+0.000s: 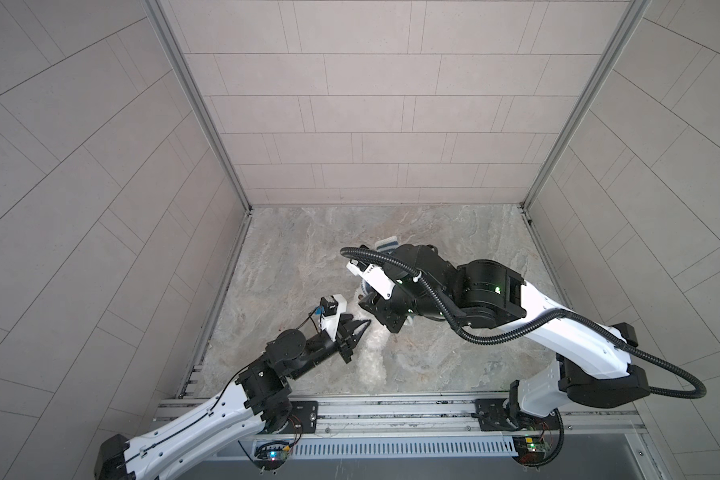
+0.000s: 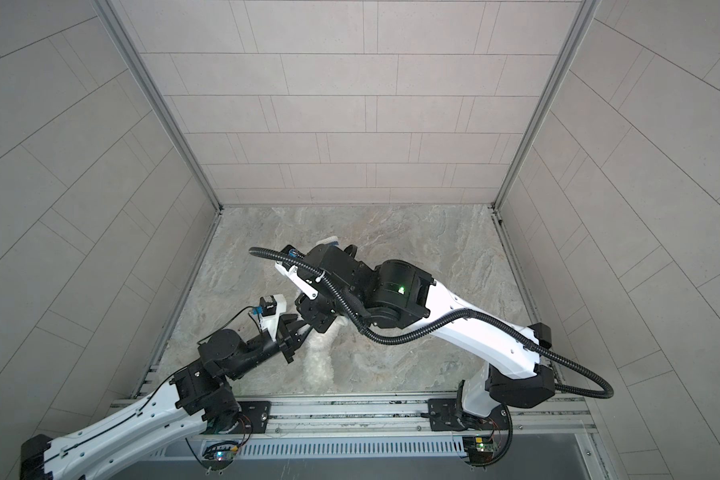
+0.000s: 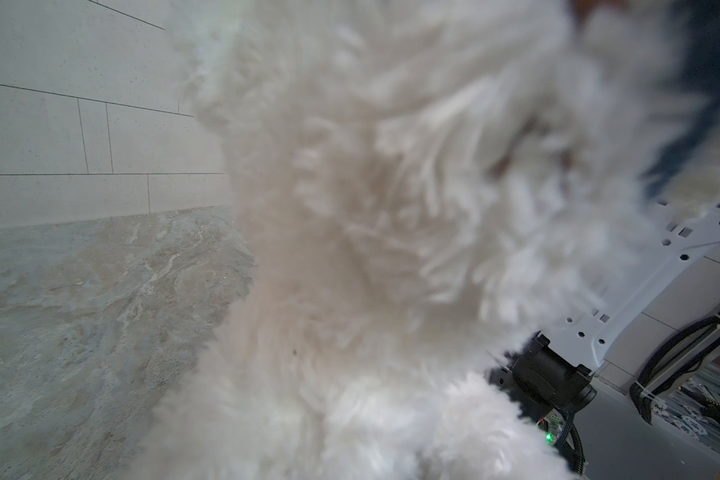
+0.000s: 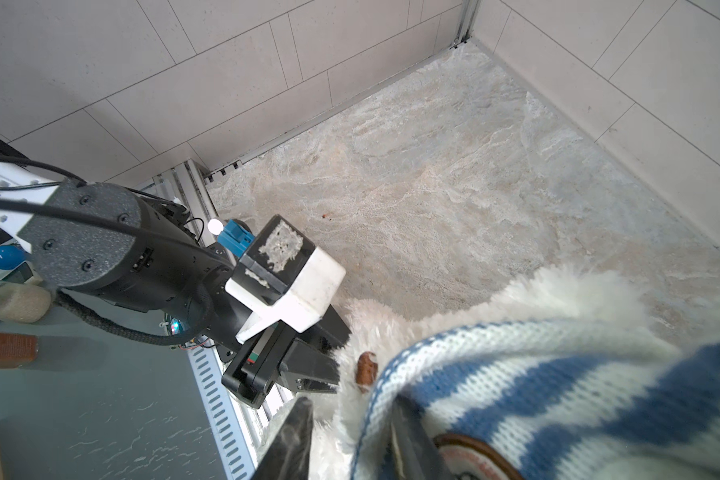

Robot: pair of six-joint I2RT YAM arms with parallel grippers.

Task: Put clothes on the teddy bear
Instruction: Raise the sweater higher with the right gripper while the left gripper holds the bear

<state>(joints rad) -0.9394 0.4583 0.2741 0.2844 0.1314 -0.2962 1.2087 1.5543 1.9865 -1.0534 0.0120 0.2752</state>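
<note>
Right wrist camera shows the right gripper (image 4: 348, 409) with its jaws apart. One dark finger (image 4: 294, 436) lies against white fur, the other (image 4: 408, 440) sits at the hem of the blue-and-white striped knit shirt (image 4: 558, 395), and the hem runs between them. The shirt covers part of the teddy bear (image 4: 375, 328), whose fluffy white pile shows on either side of the knit. A round brown-rimmed badge (image 4: 474, 453) sits on the shirt, and a small brown bead (image 4: 366, 368) shows in the fur just beside the hem. The left gripper (image 4: 329, 376) reaches in from the opposite side, jaws drawn almost together, tips buried in the bear's fur and clamped on a tuft.

In both top views the bear (image 1: 373, 357) is in the lower middle of the frame on the marble-patterned tabletop (image 1: 454, 232). It is between the two grippers and largely hidden under the right arm (image 1: 558, 328). In a top view a strip of the striped shirt (image 1: 387, 246) peeks out just above that arm's wrist.

The left wrist camera is almost filled with blurred white fur (image 3: 371, 208).
</note>
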